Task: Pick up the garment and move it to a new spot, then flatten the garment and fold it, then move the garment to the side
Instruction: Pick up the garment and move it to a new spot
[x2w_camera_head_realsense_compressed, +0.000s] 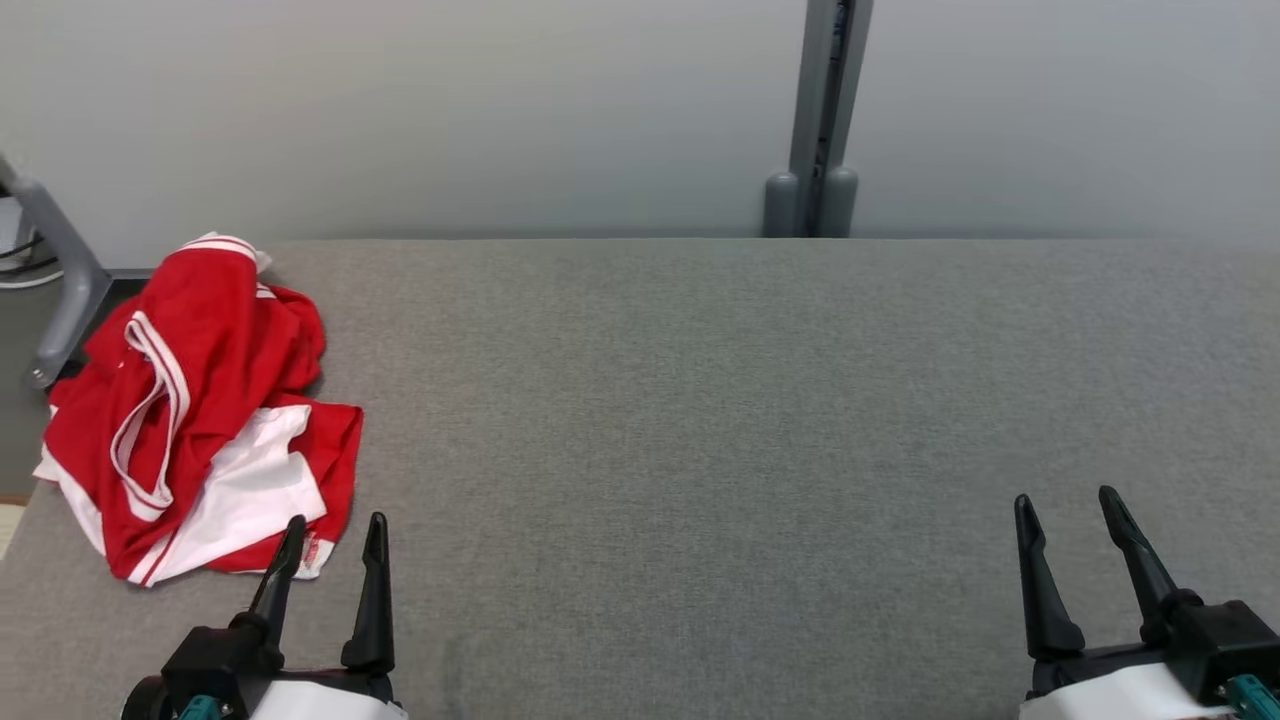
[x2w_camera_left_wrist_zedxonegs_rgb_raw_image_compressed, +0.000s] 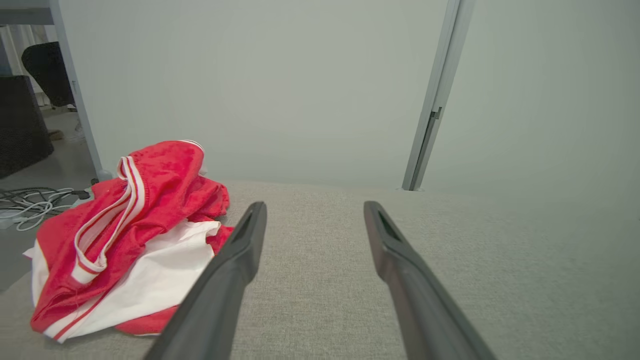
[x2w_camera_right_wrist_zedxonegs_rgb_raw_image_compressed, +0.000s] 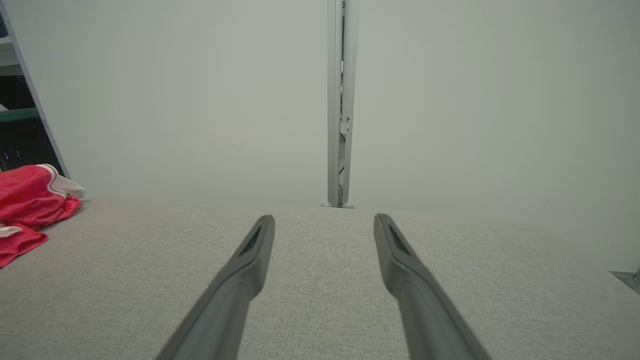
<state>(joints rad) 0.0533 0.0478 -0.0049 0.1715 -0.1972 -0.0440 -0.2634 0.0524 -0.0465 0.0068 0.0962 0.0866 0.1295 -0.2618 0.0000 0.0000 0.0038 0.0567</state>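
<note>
Jaws of left gripper (x2w_camera_head_realsense_compressed: 337, 520) spread wide, nothing between them. Right gripper (x2w_camera_head_realsense_compressed: 1065, 497) likewise wide and empty. Both sit well above the grey padded table (x2w_camera_head_realsense_compressed: 700, 400).

Garment (x2w_camera_head_realsense_compressed: 200, 400): red with white panels and stripes, crumpled in a heap far left of the upright post (x2w_camera_head_realsense_compressed: 820, 120), at the table's left edge. The left fingertip does not touch it.

Left wrist view adds, farther left of the post, white cables (x2w_camera_left_wrist_zedxonegs_rgb_raw_image_compressed: 30, 202) on the floor and a dark chair (x2w_camera_left_wrist_zedxonegs_rgb_raw_image_compressed: 45, 70).

Grey fabric tabletop (x2w_camera_head_realsense_compressed: 700, 400), pale wall (x2w_camera_head_realsense_compressed: 400, 100), grey post (x2w_camera_head_realsense_compressed: 820, 110), perhaps a chair (x2w_camera_left_wrist_zedxonegs_rgb_raw_image_compressed: 47, 72)
</note>
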